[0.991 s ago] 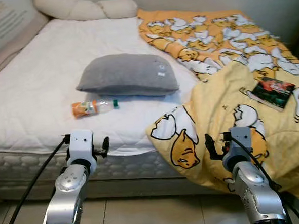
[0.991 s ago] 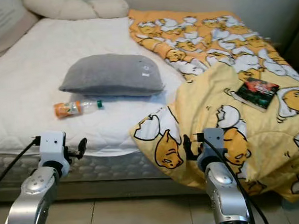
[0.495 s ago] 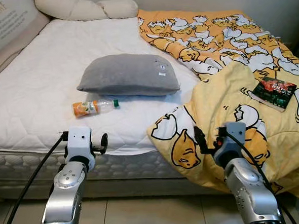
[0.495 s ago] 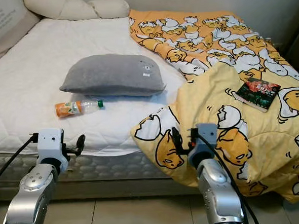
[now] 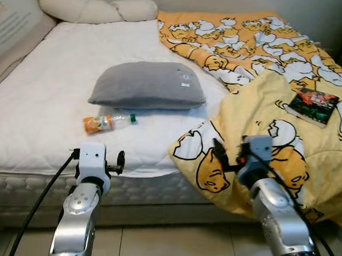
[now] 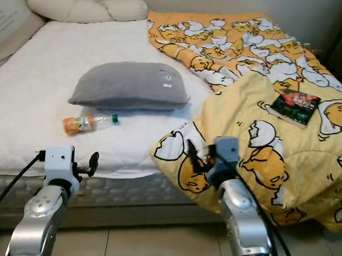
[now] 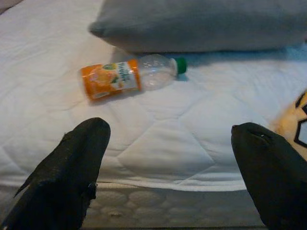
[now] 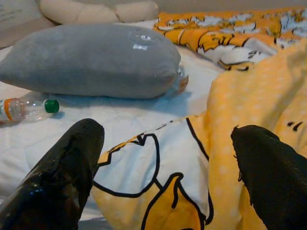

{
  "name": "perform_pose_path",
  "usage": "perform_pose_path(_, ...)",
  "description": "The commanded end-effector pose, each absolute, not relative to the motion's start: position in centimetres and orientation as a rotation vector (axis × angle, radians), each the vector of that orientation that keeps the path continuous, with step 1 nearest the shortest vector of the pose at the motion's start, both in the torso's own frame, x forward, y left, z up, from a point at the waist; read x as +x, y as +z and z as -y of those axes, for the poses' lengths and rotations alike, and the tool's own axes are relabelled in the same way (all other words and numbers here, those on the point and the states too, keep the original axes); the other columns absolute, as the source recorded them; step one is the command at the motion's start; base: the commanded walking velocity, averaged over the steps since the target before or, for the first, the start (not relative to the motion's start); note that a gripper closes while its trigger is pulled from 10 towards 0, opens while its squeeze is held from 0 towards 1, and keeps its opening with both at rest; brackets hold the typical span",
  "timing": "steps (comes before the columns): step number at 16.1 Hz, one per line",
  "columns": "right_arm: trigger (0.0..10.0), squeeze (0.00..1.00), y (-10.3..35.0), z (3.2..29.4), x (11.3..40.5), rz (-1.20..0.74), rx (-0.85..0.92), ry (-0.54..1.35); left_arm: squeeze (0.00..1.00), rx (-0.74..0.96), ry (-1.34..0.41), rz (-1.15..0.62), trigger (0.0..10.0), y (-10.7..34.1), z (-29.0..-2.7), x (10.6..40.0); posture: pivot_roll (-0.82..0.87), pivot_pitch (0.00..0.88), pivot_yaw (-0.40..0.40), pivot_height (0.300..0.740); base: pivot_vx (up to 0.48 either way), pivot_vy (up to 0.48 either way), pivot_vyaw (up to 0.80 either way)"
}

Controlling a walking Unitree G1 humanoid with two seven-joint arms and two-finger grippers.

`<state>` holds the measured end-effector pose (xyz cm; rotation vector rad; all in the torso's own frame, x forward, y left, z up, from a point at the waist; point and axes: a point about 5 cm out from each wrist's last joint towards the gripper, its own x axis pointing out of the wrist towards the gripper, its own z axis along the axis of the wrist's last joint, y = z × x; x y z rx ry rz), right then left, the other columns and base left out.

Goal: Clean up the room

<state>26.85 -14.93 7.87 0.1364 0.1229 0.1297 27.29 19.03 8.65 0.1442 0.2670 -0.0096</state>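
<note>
Left claw (image 7: 168,167) wide open, empty, before bottle (image 7: 129,76)

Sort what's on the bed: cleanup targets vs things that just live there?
Cleanup targets:
bottle, lying on its side on the sheet
book, on the blanket
blanket, rumpled, hanging off the edge

Just there:
grey pillow
cream bolster
mattress

Both end effectors open, holding nothing.

Plastic bottle (image 5: 107,122), orange label, green cap, lies on its side on the white mattress (image 5: 36,107), just beside the grey pillow (image 5: 146,86).
</note>
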Motion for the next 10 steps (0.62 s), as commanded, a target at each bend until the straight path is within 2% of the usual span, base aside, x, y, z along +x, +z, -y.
perform_pose_path(1,10.0,1.00,8.1,15.0,26.9,-0.137,0.187,0.117,0.00,0.148,-0.014,-0.242,10.0,9.1,-18.9,27.4,0.02,0.000,-0.031,0.740,0.000,0.000,0.80)
perform_pose_path(3,10.0,1.00,8.0,14.9,26.9,-0.139,0.180,0.131,0.00,0.156,-0.016,-0.226,10.0,9.3,-18.9,27.3,0.02,0.000,-0.033,0.740,0.000,0.000,0.80)
perform_pose_path(5,10.0,1.00,8.4,14.1,26.9,-0.062,0.069,0.223,0.00,0.173,-0.034,-0.197,10.0,9.7,-18.7,27.2,0.02,0.000,-0.033,0.740,0.000,0.000,0.80)
perform_pose_path(7,10.0,1.00,8.1,13.6,27.0,-0.082,0.037,0.268,0.00,0.167,-0.042,-0.189,10.0,9.9,-18.7,27.1,0.03,0.000,-0.034,0.740,0.000,0.000,0.80)
perform_pose_path(10,10.0,1.00,7.8,13.1,27.3,-0.117,0.011,0.282,0.00,0.162,-0.041,-0.184,10.0,10.0,-18.8,26.9,0.05,0.000,-0.043,0.740,0.275,0.000,0.80)
